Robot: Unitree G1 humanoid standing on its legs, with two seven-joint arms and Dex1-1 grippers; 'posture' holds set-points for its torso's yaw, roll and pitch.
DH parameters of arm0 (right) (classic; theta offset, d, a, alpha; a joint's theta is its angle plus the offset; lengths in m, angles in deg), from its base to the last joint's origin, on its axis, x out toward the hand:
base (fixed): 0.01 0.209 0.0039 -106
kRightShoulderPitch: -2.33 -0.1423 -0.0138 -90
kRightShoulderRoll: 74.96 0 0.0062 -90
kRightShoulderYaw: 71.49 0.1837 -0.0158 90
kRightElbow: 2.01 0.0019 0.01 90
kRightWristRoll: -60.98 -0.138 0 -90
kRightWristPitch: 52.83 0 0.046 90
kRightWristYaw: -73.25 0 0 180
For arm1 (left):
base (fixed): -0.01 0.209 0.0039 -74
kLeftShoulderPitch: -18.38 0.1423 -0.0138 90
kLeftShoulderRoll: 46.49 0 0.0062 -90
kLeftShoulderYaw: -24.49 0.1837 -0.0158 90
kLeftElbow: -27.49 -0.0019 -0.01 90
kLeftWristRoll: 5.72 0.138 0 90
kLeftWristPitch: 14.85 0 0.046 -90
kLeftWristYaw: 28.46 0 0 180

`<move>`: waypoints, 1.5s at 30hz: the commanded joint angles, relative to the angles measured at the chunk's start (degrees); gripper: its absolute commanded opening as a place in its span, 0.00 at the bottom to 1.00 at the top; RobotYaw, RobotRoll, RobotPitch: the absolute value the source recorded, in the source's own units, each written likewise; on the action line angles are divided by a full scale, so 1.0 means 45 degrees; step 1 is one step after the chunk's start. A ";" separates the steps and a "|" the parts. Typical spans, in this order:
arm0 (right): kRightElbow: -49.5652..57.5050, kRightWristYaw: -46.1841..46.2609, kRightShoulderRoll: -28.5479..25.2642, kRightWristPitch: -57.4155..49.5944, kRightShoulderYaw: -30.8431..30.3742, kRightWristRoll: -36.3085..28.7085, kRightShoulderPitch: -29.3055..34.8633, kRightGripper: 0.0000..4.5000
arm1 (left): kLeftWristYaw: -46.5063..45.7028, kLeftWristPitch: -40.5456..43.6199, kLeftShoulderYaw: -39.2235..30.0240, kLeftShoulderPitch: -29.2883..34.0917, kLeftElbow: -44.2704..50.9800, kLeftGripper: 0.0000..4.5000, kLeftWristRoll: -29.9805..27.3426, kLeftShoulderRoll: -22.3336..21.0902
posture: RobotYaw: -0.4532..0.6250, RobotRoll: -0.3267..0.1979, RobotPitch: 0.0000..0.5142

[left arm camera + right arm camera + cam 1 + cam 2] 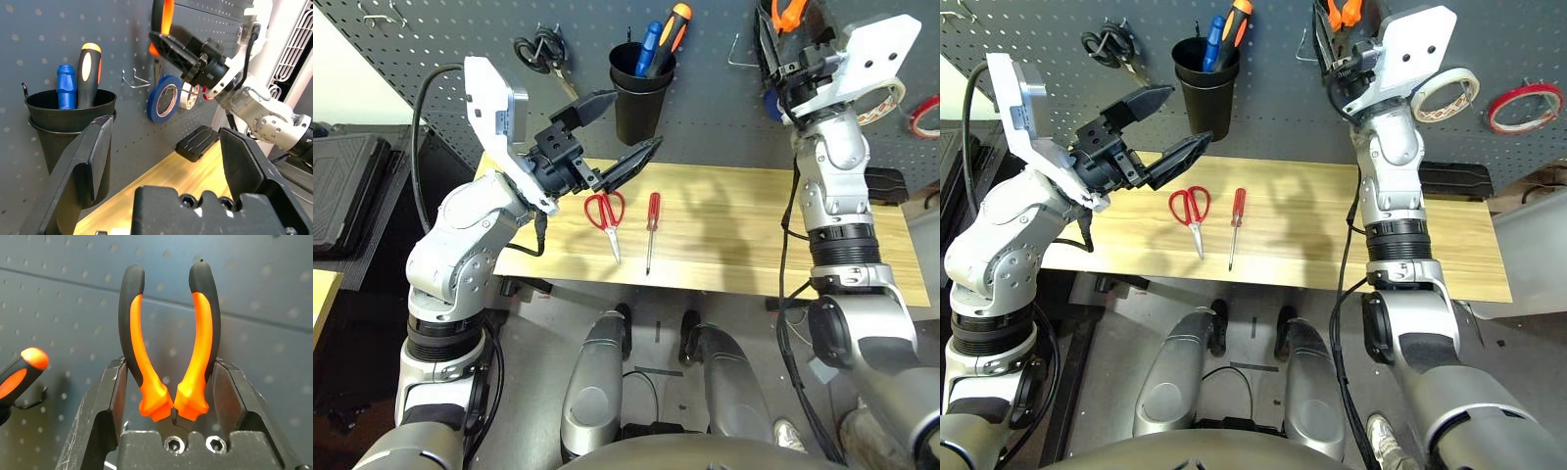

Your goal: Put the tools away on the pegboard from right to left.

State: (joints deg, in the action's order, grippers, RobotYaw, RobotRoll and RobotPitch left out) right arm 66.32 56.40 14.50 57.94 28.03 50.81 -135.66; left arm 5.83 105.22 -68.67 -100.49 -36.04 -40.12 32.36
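My right gripper (169,364) is shut on the orange-and-black pliers (168,352), holding them high against the dark grey pegboard (705,108), handles pointing away from the wrist. The red tape ring (1525,108) hangs on the pegboard at the far right. Red-handled scissors (605,213) and the slim red-handled screwdriver (652,227) lie side by side on the wooden table (734,235). My left gripper (634,119) hovers open and holds nothing, above the table just left of the scissors and level with the black cup (641,93).
The cup holds a blue-handled tool and an orange-and-black one. Black-handled scissors (540,51) hang to its left. A bare metal hook (134,80), a blue tape roll (164,97) and a white tape roll (1445,93) are on the board. A black case (1449,179) lies at the table's back right.
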 commanded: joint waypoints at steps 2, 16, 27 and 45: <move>0.0389 -0.0085 0.0051 0.0361 0.0082 -0.0248 -0.0384 0.63 | 0.0114 -0.0063 0.0314 -0.0069 0.0114 1.00 0.0100 0.0032 | 0.61 0.62 0.49; -0.0799 -0.0247 0.0992 0.0516 -0.0052 -0.0408 -0.1091 0.63 | -0.0025 0.0075 0.0196 0.0127 0.0415 1.00 0.0023 -0.0156 | 0.64 0.62 0.50; -0.1292 -0.0055 0.1270 0.0117 -0.0271 -0.0032 -0.0497 0.63 | -0.0245 0.0207 0.0179 0.0293 0.0614 1.00 -0.0026 -0.0251 | 0.65 0.62 0.52; 0.3121 -0.2464 -0.0088 0.0904 -0.0505 -0.1282 0.4067 1.00 | -0.0214 0.0241 0.0319 0.0681 0.0449 1.00 0.0176 -0.0346 | 0.64 0.62 0.52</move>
State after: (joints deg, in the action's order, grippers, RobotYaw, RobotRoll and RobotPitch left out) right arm 78.04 48.28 15.15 61.70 26.19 46.30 -120.18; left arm 4.52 105.86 -67.71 -98.75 -34.37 -39.71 31.26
